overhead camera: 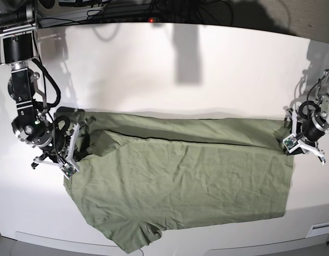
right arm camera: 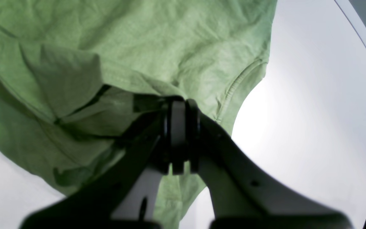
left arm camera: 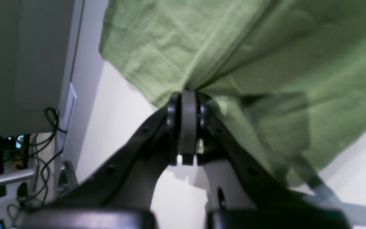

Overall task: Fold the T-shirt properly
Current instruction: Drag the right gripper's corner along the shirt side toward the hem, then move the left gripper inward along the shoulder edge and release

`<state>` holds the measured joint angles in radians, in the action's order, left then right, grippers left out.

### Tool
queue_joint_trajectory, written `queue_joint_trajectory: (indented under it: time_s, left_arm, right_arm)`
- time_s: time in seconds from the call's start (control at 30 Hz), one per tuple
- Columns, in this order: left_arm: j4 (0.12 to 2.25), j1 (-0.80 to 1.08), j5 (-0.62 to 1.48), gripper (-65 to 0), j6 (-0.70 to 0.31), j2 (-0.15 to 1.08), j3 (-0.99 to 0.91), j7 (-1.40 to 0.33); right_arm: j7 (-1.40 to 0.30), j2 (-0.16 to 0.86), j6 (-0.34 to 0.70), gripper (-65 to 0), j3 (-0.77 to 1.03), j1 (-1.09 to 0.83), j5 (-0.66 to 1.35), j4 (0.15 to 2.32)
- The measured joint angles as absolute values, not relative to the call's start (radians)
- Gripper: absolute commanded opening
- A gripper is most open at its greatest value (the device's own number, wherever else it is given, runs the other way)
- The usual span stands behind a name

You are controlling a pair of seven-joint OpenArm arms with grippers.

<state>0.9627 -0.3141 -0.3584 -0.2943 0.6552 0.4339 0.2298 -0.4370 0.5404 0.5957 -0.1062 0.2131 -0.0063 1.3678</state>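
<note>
The sage-green T-shirt (overhead camera: 180,181) lies spread wide on the white table (overhead camera: 170,74), with its far part folded over in a long band toward the near side. At the right of the base view, my left gripper (overhead camera: 290,141) is shut on the shirt's right end. The left wrist view shows its jaws (left arm camera: 187,93) pinched together on a bunched edge of the T-shirt (left arm camera: 233,47). At the left, my right gripper (overhead camera: 73,149) is shut on the shoulder end. The right wrist view shows it (right arm camera: 179,101) clamping the T-shirt (right arm camera: 138,41) beside the ribbed collar (right arm camera: 237,86).
Cables and dark equipment (overhead camera: 100,10) line the table's far edge. In the left wrist view a grey wall, loose cables (left arm camera: 48,140) and a metal bar stand off the table's side. One of the shirt's sleeves lies close to the table's front edge (overhead camera: 154,246).
</note>
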Motion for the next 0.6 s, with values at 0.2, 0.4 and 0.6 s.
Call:
queue_joint_trajectory:
  time_s: [0.2, 0.4, 0.6]
  left_arm:
    - [0.937, -0.316, -0.359, -65.0, -0.295, 0.633, 0.434, 0.226]
    - [0.937, -0.322, -0.359, -53.2, -0.181, 0.628, 0.434, 0.228]
    - [0.937, -0.329, -0.355, -47.7, -0.107, 0.633, 0.434, 0.224]
  right_arm:
    - [-0.438, 0.54, 0.596, -65.0, -0.106, 0.213, -0.009, 1.368]
    - [-0.439, 0.541, 0.596, -65.0, -0.106, 0.213, -0.009, 1.368]
    - [-0.464, 0.541, 0.596, -65.0, -0.106, 0.213, -0.001, 1.368]
